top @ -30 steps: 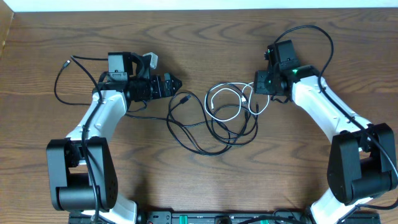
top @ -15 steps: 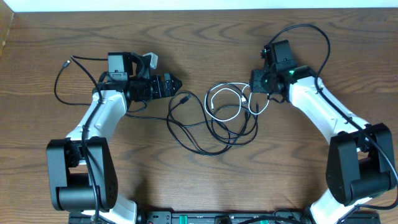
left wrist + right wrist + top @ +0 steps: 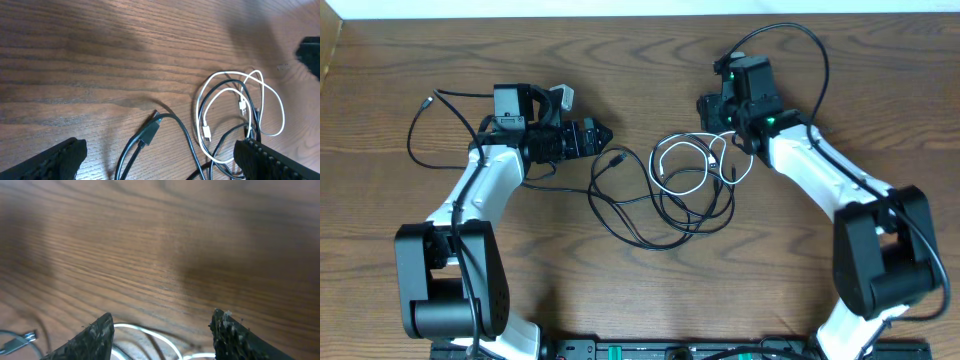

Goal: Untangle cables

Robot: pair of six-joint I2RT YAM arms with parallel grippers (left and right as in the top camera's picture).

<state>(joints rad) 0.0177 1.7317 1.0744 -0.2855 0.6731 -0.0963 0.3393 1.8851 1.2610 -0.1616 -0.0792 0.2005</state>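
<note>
Cables (image 3: 149, 133) just beside right gripper (image 3: 162, 317)

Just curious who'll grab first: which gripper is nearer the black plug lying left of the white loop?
Left. The left gripper sits just beside the plug; the right gripper hangs beyond the white loop, well away.

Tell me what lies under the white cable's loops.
Mostly bare wooden table shows under the white cable. Black cables cross its lower loops; which strand lies on top cannot be told.
</note>
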